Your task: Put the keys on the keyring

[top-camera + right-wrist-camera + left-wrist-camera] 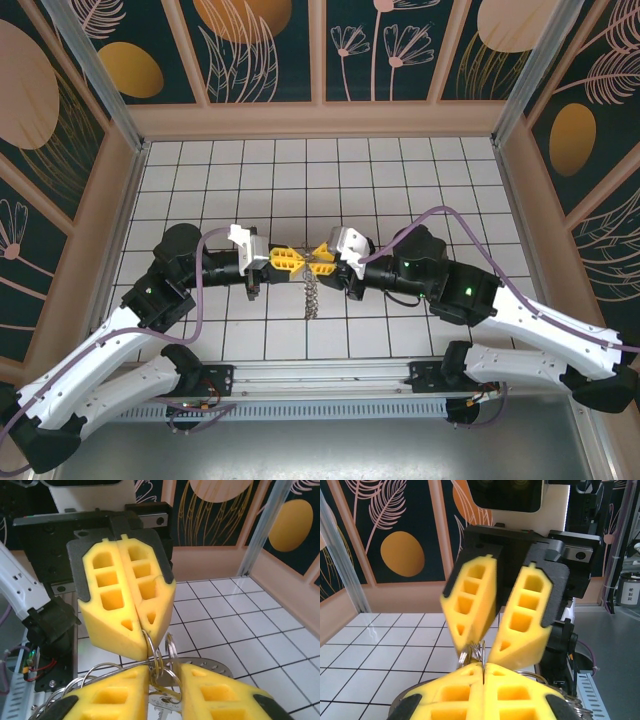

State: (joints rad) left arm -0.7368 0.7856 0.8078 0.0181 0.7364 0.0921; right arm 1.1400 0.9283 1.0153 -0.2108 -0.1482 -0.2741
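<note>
Both grippers meet above the middle of the tiled floor. My left gripper [285,261] [484,666] is shut, pinching a thin wire ring [482,651] [150,644] at its tips. Facing it, my right gripper [322,256] [167,690] has its jaws a little apart, and a small split ring [170,677] spans the gap and touches both pads. The pale metal head of a key [169,709] hangs from that ring between the right fingers. The grey keyring [212,664], a flat plate with holes along its rim, sits behind the rings [311,296] and dangles below the grippers.
More loose wire rings [92,672] loop out to the left of the right fingers. Wooden walls [320,120] enclose the white tiled floor [300,180] on three sides. A metal rail [320,385] with the arm bases runs along the near edge.
</note>
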